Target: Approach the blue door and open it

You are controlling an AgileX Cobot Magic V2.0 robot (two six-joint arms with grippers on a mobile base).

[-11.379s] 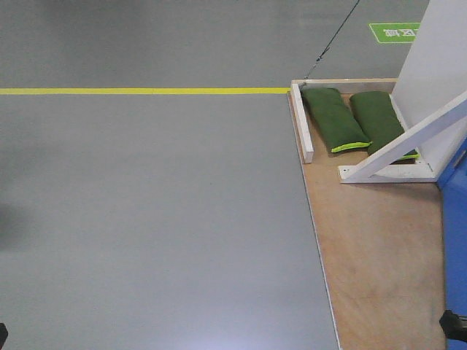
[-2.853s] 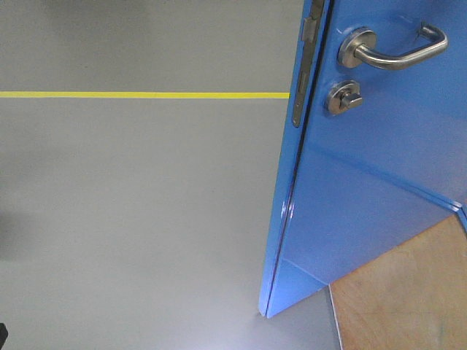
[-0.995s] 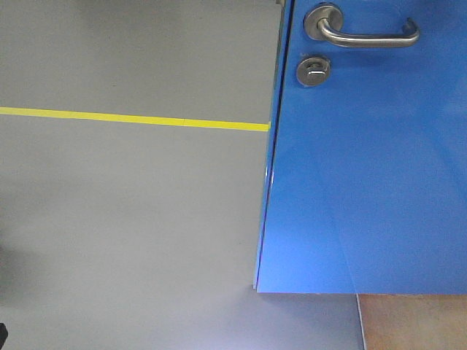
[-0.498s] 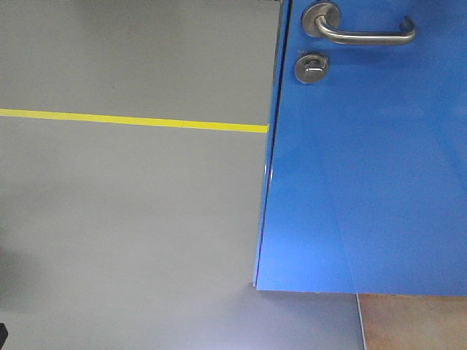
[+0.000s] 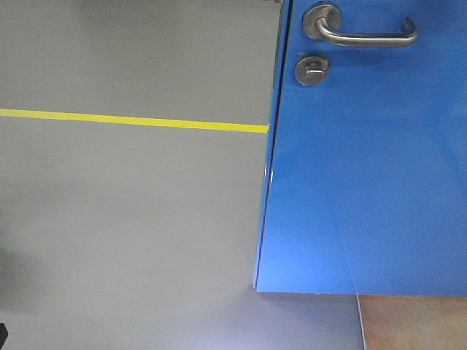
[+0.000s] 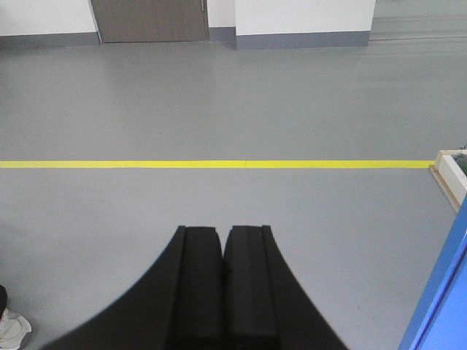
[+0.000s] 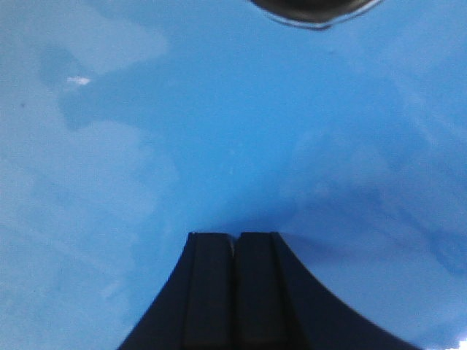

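The blue door (image 5: 372, 175) fills the right half of the front view, its free edge running down near the middle. Its steel lever handle (image 5: 365, 33) sits at the top, with the round thumb-turn lock (image 5: 312, 70) just below. In the right wrist view my right gripper (image 7: 233, 237) is shut and empty, its tips close against the glossy blue door (image 7: 219, 131); a round steel fitting (image 7: 314, 11) shows at the top edge. My left gripper (image 6: 222, 232) is shut and empty over bare floor, with a sliver of the blue door (image 6: 445, 306) at the lower right.
Grey floor (image 5: 131, 219) with a yellow tape line (image 5: 131, 120) lies left of the door. A wooden platform (image 5: 412, 321) shows under the door's bottom edge. The left wrist view shows a white frame corner (image 6: 449, 171) at the right and a far wall with a brown door (image 6: 149, 18).
Over the earlier frames the view turned from the wooden platform with green bags to the blue door, which swung to face the camera. In the last half second almost nothing has shifted.
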